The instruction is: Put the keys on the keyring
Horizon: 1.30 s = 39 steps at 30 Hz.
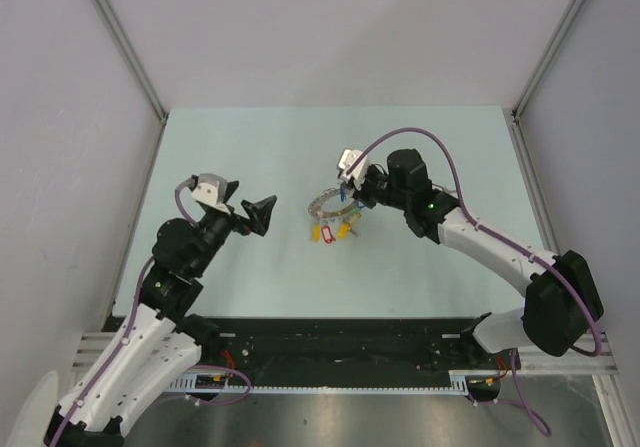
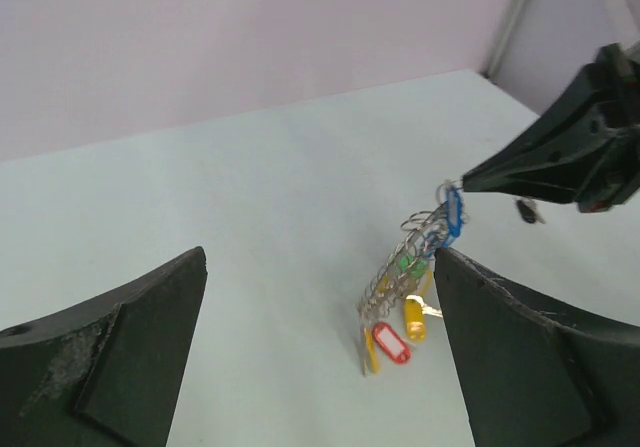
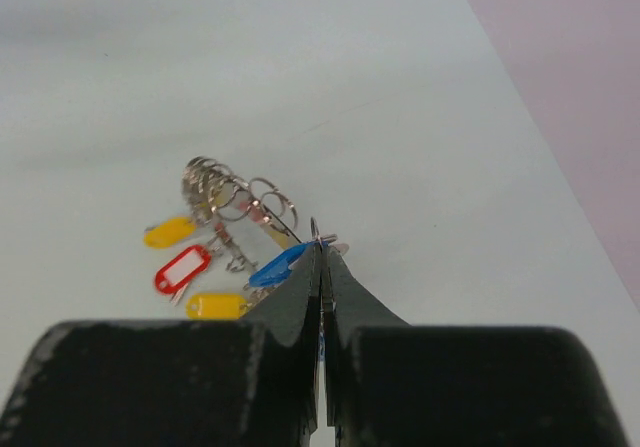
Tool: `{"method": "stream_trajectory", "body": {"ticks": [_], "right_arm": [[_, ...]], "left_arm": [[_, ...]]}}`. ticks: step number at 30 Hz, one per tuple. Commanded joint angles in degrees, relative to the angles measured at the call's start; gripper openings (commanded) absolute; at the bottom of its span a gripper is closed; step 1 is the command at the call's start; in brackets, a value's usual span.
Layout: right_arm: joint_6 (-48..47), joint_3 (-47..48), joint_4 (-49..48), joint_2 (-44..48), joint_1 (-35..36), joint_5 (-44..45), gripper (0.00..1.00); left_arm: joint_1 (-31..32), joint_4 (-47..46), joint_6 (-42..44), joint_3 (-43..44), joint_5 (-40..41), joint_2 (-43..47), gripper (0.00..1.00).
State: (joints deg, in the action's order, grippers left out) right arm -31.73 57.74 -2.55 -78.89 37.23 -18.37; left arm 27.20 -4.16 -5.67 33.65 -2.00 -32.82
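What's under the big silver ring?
Under the ring, a red tag, two yellow tags and small keys hang above the table. A blue tag sits beside the right gripper, which pinches the ring's top. That gripper covers part of the blue tag.

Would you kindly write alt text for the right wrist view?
The right gripper, jaws shut, grips the keyring at its near edge beside a blue tag. Its two yellow tags and one red tag hang above the pale table.
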Motion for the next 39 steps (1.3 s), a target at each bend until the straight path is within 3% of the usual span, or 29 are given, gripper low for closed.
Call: {"method": "stream_trajectory", "body": {"ticks": [1,8,13,18,23,26,31,32,35,36,39], "right_arm": [[1.4,3.9,-3.3,-0.6,-0.5,1.6,0.00],[16.2,1.3,5.0,-1.1,-1.3,6.1,0.00],[25.4,-9.4,3.2,3.0,-2.2,7.8,0.00],[33.4,-18.3,3.2,8.5,-2.4,10.1,0.07],[39.9,-26.7,1.5,15.1,-3.1,11.9,0.30],[41.8,-27.3,2.4,19.1,-3.4,15.2,0.50],[42.6,-27.1,5.8,27.7,-5.4,23.0,0.69],[42.4,-26.8,6.5,31.1,-5.9,24.2,0.79],[41.3,-26.2,8.1,37.6,-7.6,29.0,0.82],[40.8,-25.6,8.5,38.8,-7.9,30.0,1.00],[37.5,-23.8,10.5,44.2,-8.5,34.7,1.00]], "left_arm": [[-1.4,6.9,-1.3,2.7,10.3,2.1,1.00],[-1.6,10.4,-0.7,0.4,18.4,8.4,1.00],[-1.6,12.9,-1.0,-2.3,20.9,14.0,1.00],[-1.6,17.6,-1.9,-3.6,22.8,20.5,1.00],[-1.6,20.6,-2.9,-4.7,24.3,25.9,1.00],[-1.6,21.7,-3.1,-4.6,25.3,28.3,1.00],[-1.6,22.1,-5.1,-4.2,27.9,30.8,1.00],[-1.6,22.2,-5.7,-3.9,28.7,30.9,1.00],[-1.6,21.3,-7.9,-3.7,30.6,31.0,1.00],[-1.6,21.0,-8.2,-3.6,30.6,31.1,1.00],[-1.6,20.2,-9.1,-3.6,31.4,31.2,1.00]]}}
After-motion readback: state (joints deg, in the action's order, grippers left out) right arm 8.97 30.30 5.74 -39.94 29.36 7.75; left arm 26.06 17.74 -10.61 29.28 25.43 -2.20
